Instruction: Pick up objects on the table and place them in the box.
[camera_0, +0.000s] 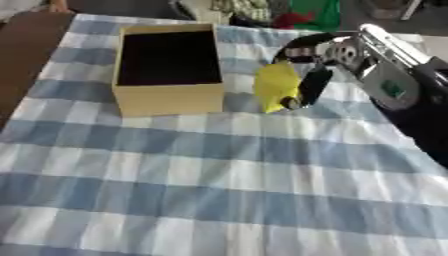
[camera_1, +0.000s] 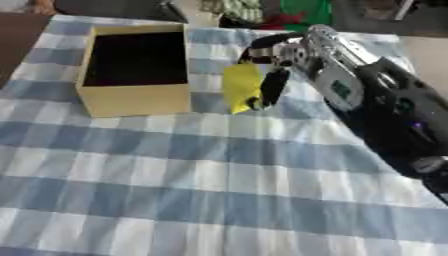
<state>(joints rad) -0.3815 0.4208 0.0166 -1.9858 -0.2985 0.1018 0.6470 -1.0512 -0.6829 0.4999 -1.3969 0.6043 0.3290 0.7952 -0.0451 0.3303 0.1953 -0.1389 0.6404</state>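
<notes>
A tan cardboard box (camera_0: 166, 97) with a dark open inside stands at the far left of the checked table. My right hand (camera_0: 317, 75) comes in from the right and is curled round a yellow object (camera_0: 276, 85), which hangs just right of the box and a little above the cloth. Black fingers (camera_1: 271, 87) cross the yellow object's right side. What kind of thing the yellow object is stays unclear. My left hand shows in neither view.
The blue and white checked cloth (camera_0: 219, 190) covers the table. Beyond the far edge lie green and red things (camera_0: 311, 15). A brown surface (camera_0: 22, 60) borders the table's left side.
</notes>
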